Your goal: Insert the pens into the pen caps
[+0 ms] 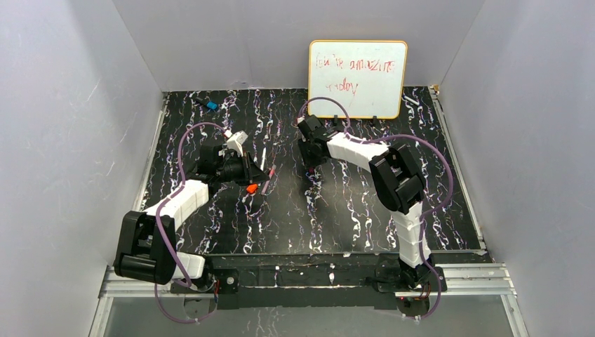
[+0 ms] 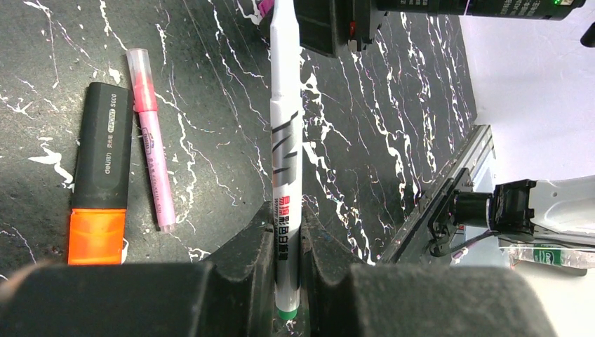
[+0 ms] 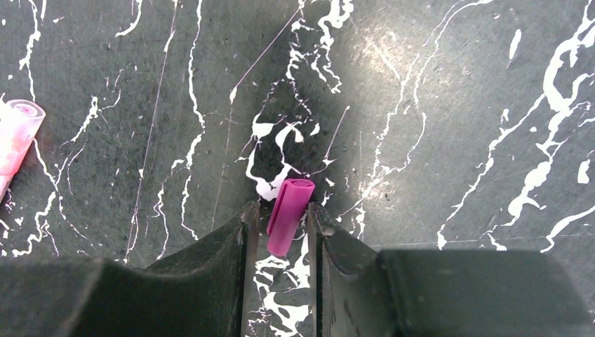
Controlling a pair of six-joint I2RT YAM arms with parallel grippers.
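My left gripper point(image 2: 286, 225) is shut on a white and grey pen point(image 2: 285, 140) with a green tail, which points away from the wrist above the mat. To its left on the mat lie a black-bodied pen point(image 2: 102, 158) with an orange end point(image 2: 97, 236) and a thin pink pen point(image 2: 154, 147). My right gripper point(image 3: 281, 209) is low over the mat, jaws open on either side of a magenta pen cap point(image 3: 288, 214). The cap lies tilted, close against the right finger point(image 3: 317, 219). In the top view the left gripper point(image 1: 247, 172) and right gripper point(image 1: 309, 168) are near mid-mat.
A whiteboard point(image 1: 358, 78) with red writing leans on the back wall. A small blue and black item point(image 1: 210, 104) lies at the far left of the mat. Grey walls close in both sides. The pink pen's end point(image 3: 14, 137) shows at the left edge of the right wrist view.
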